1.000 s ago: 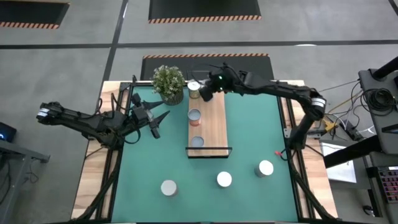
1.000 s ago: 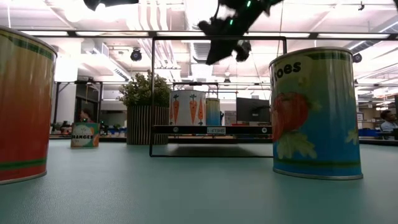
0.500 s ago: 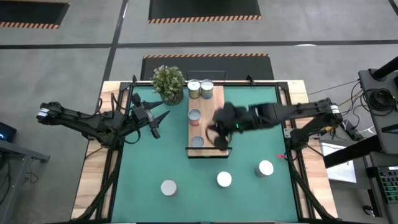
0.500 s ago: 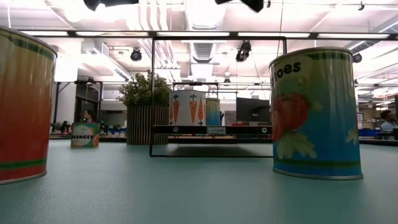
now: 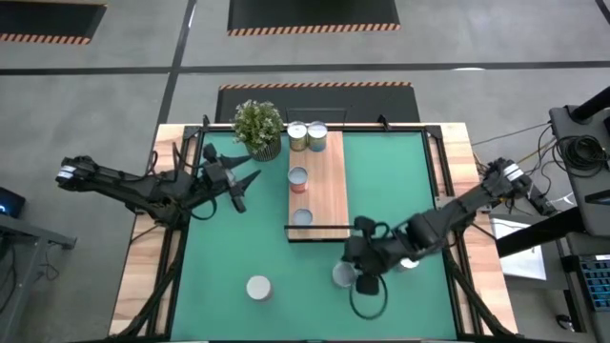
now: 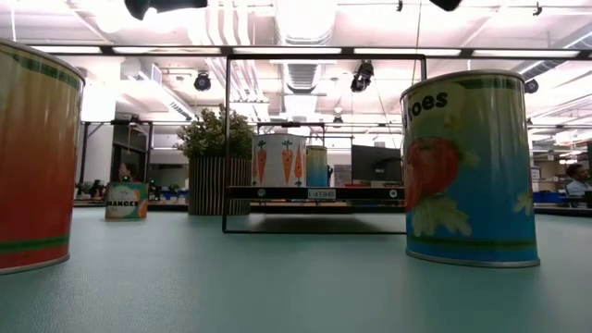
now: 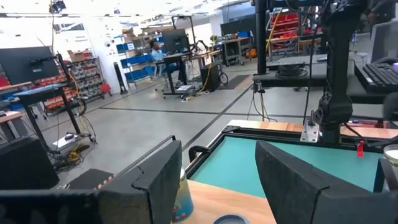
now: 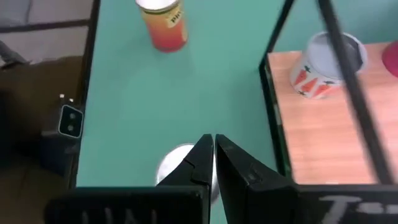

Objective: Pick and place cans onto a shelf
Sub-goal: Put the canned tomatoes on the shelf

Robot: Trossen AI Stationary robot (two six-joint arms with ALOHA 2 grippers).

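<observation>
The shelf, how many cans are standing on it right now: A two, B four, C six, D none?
B: the high view shows four cans on the shelf: two side by side at the far end, one mid-board and one near the front wire frame.

Matt green mat (image 5: 219, 257), light wooden shelf (image 5: 324, 186), glossy metal-topped cans (image 5: 258, 287).

1. The shelf (image 5: 317, 186) carries four cans: two at its far end, two down its left side; its right half lies bare.
2. A potted plant (image 5: 258, 127) crowds the shelf's far left corner.
3. Black wire frame (image 5: 319, 228) spans the shelf's near end.
4. Open green mat (image 5: 396, 181) lies to the shelf's right.
</observation>
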